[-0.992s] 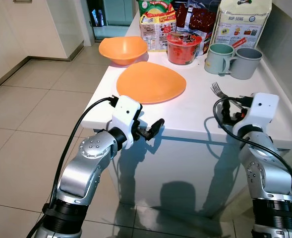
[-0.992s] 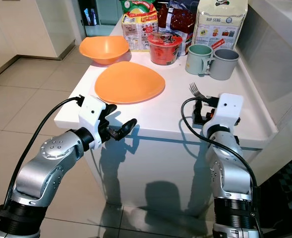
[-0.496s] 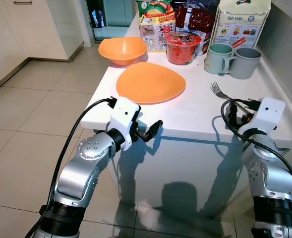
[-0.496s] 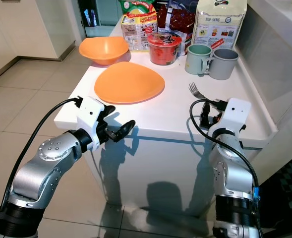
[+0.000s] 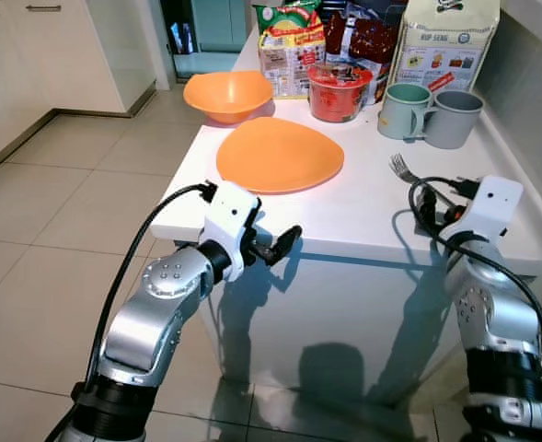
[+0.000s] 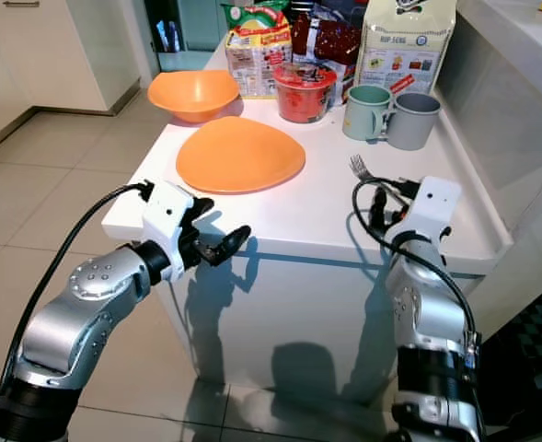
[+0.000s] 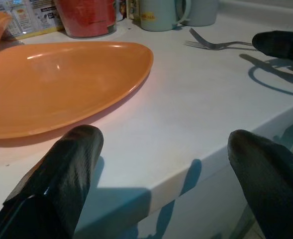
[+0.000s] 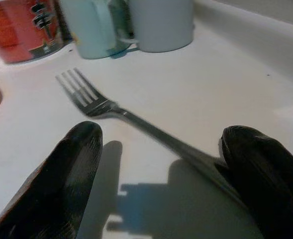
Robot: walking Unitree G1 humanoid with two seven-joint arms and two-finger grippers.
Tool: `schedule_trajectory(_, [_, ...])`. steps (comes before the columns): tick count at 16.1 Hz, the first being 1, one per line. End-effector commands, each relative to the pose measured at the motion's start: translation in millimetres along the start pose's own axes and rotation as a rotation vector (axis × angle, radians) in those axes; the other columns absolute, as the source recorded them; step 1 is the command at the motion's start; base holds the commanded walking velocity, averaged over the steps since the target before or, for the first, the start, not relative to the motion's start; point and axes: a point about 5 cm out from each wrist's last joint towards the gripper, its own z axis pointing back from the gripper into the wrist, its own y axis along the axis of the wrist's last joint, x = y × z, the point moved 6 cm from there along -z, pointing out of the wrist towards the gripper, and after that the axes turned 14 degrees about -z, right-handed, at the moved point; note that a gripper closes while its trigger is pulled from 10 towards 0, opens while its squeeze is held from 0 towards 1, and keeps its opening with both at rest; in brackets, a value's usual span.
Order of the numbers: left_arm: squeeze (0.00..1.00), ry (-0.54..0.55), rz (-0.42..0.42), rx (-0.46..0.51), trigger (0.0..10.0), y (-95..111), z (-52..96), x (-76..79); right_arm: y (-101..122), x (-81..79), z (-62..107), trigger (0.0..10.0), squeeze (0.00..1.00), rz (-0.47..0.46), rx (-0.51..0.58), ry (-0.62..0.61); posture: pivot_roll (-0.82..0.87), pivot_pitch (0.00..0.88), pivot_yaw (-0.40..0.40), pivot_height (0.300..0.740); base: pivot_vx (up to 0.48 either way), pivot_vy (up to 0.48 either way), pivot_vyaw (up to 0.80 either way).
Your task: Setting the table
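Observation:
A metal fork (image 5: 402, 169) lies on the white table (image 5: 363, 216), tines pointing away, right of the flat orange plate (image 5: 280, 154). My right gripper (image 8: 158, 144) is low over the table at the fork's handle end. It is open, and the fork's handle (image 8: 151, 132) runs between its fingers, close to one fingertip (image 8: 255, 159). My left gripper (image 5: 275, 247) is open at the table's front edge, just before the plate (image 7: 51, 84), with nothing between its fingers.
An orange bowl (image 5: 227, 94) stands behind the plate. At the back are a red noodle cup (image 5: 340, 89), a teal mug (image 5: 405, 109), a grey mug (image 5: 453, 115) and food packs (image 5: 447, 41). Tiled floor (image 5: 59, 212) lies to the left.
My right wrist has shifted slightly, a little back and then forward again near the fork's handle. The fork stays flat on the table. My left arm is where it was.

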Motion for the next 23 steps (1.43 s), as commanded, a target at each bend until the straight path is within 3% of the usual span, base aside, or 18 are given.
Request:
schedule_trajectory(1, [0.00, -0.004, -0.012, 0.005, 10.0, 3.8, 1.0, -0.8, -53.0, 12.3, 8.0, 10.0, 0.00, -0.013, -0.197, -0.041, 0.05, 0.037, 0.047, 0.740, 0.000, 0.000, 0.00])
schedule_trajectory(6, [0.00, -0.006, -0.013, 0.015, 10.0, 6.3, -1.6, -0.1, -101.3, 6.6, 48.6, 10.0, 0.00, 0.034, -0.383, 0.034, 0.03, 0.033, 0.036, 0.740, 0.000, 0.000, 0.00])
schedule_trajectory(9, [0.00, -0.001, -0.011, 0.022, 10.0, 7.6, -3.2, -0.2, -109.8, 0.7, 61.9, 10.0, 0.00, 0.057, -0.426, 0.097, 0.03, 0.018, 0.025, 0.740, 0.000, 0.000, 0.00])
schedule_trajectory(11, [0.00, 0.004, -0.008, 0.025, 10.0, 7.5, -4.1, -0.5, -82.8, -9.5, 51.9, 10.0, 0.00, 0.113, -0.306, 0.147, 0.03, 0.006, 0.021, 0.740, 0.000, 0.000, 0.00])
schedule_trajectory(13, [0.00, 0.008, -0.009, 0.028, 10.0, 8.1, -6.6, -2.5, -30.7, -27.0, 29.4, 10.0, 0.00, 0.159, -0.082, 0.179, 0.03, 0.000, 0.018, 0.740, 0.000, 0.000, 0.00])
schedule_trajectory(15, [0.00, 0.014, -0.011, 0.034, 10.0, 10.0, -8.6, -5.1, -9.4, -25.7, 16.4, 10.0, 0.00, 0.172, -0.010, 0.155, 0.03, 0.000, 0.016, 0.740, 0.000, 0.000, 0.00])
schedule_trajectory(18, [0.00, 0.017, -0.013, 0.036, 10.0, 10.7, -8.9, -5.9, 5.2, -11.2, -1.0, 10.0, 0.00, 0.179, 0.025, 0.083, 0.04, 0.000, 0.021, 0.740, 0.000, 0.000, 0.00])
schedule_trajectory(23, [0.00, 0.015, -0.006, 0.035, 10.0, 10.2, -7.6, -3.6, 2.5, -5.0, -16.5, 10.0, 0.00, 0.221, 0.036, 0.050, 0.04, 0.008, 0.028, 0.740, 0.000, 0.000, 0.00])
